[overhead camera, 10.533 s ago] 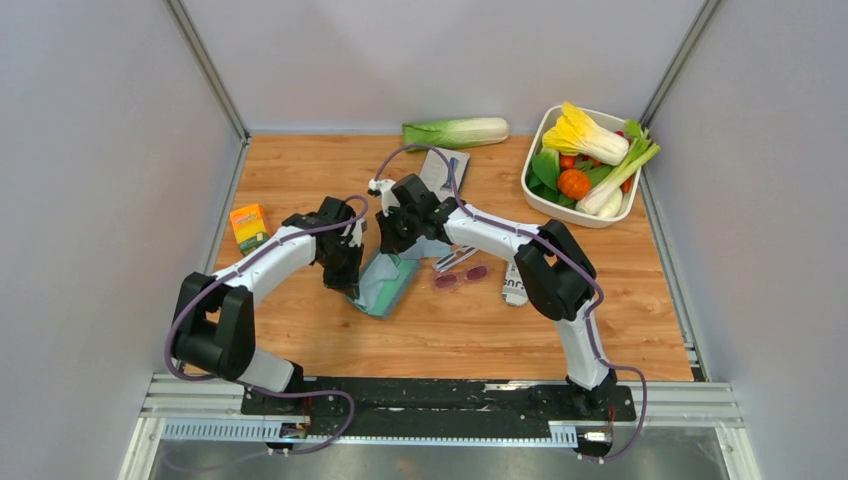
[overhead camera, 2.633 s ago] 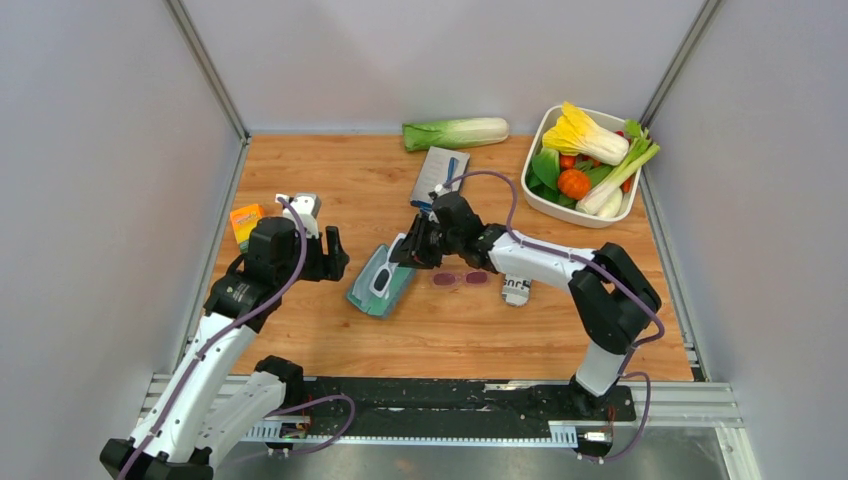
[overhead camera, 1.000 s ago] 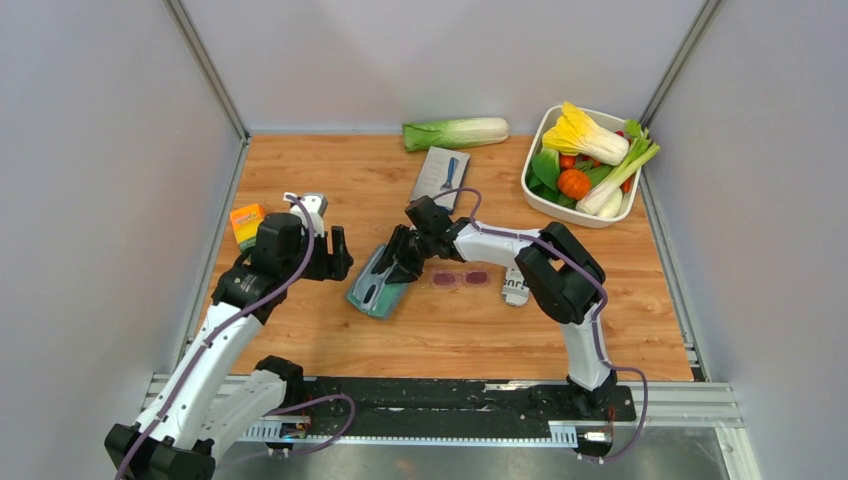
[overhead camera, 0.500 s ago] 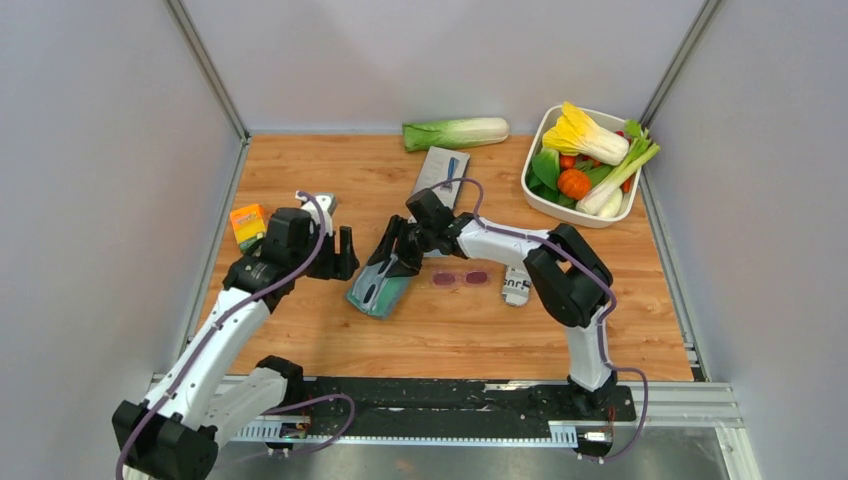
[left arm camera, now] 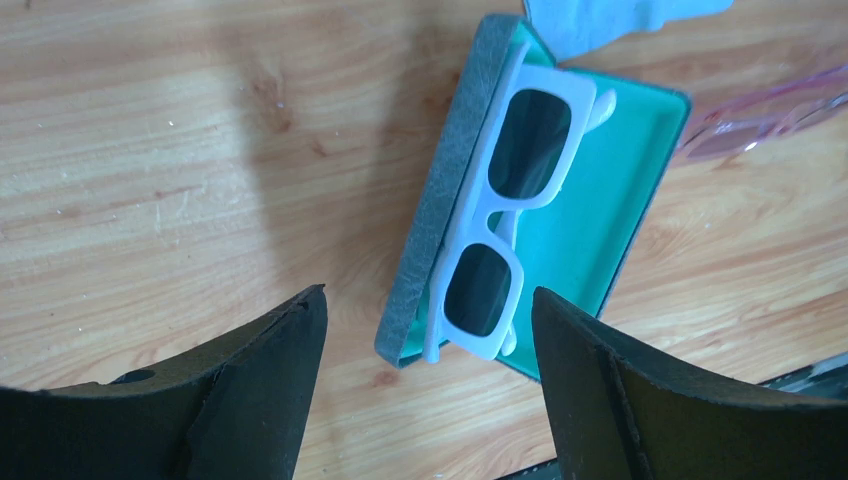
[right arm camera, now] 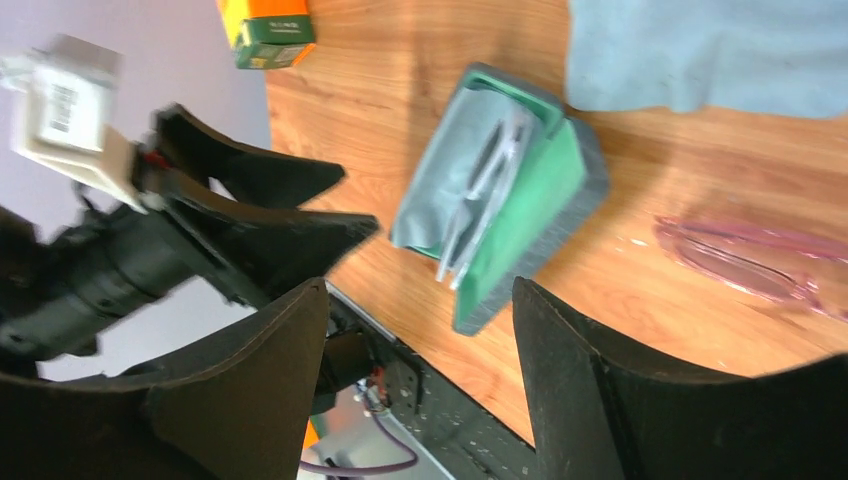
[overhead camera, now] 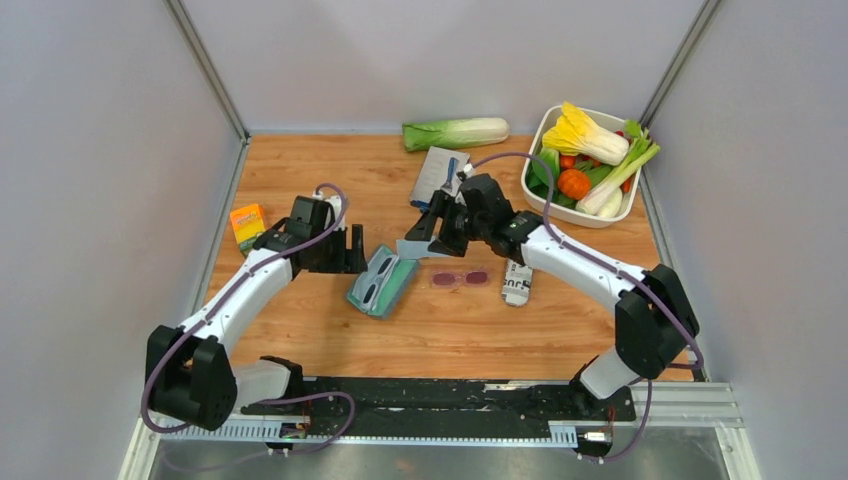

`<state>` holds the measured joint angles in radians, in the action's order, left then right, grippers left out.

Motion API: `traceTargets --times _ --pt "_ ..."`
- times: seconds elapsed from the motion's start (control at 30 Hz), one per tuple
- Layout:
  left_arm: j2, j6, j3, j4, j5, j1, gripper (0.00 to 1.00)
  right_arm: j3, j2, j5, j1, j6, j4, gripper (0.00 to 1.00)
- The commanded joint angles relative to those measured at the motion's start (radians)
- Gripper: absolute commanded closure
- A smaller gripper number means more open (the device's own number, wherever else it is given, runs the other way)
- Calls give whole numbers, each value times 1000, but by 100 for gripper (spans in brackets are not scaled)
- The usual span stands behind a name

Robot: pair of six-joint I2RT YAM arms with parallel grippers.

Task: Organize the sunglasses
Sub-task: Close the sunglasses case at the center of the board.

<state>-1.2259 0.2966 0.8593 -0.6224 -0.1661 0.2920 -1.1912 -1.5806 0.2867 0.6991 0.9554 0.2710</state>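
The sunglasses [overhead camera: 460, 277] with pink lenses lie flat on the wooden table, right of the open grey case [overhead camera: 400, 287]. They show at the edge of the left wrist view [left arm camera: 757, 112] and in the right wrist view [right arm camera: 752, 259]. A white-framed pair [left arm camera: 497, 215] lies inside the case's [left arm camera: 443, 195] teal lining. My left gripper [overhead camera: 354, 251] is open just left of the case. Above the case's far end my right gripper [overhead camera: 426, 229] is open too, nothing between its fingers. A light blue cloth [overhead camera: 419, 247] lies under it on the table.
An orange box [overhead camera: 248, 225] sits at the far left. A silver packet [overhead camera: 516, 283] lies right of the pink pair. Behind are a flat grey package [overhead camera: 440, 172], a cabbage [overhead camera: 456, 132] and a white bowl [overhead camera: 534, 200] of vegetables at the back right.
My right gripper has drawn back up and to the right from the case and opened wider, and the cloth now lies off the case. My left gripper has moved up a little, still close to the case.
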Motion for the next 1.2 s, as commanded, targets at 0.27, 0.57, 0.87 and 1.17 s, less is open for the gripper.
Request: traceTargets --times 0.27,0.57,0.87,1.17 --pt "55 186 -126 332 -141 -100 29 243 51 -55 74 -35 -118 50" --pt "-26 249 -174 483 -274 -208 55 208 -61 -95 145 -21 -145 64" --pt "-87 250 -190 552 -355 -208 67 136 -176 -96 180 -10 -164 76" --pt "-144 236 -216 592 -372 -206 68 68 -232 -93 183 -20 -151 77"
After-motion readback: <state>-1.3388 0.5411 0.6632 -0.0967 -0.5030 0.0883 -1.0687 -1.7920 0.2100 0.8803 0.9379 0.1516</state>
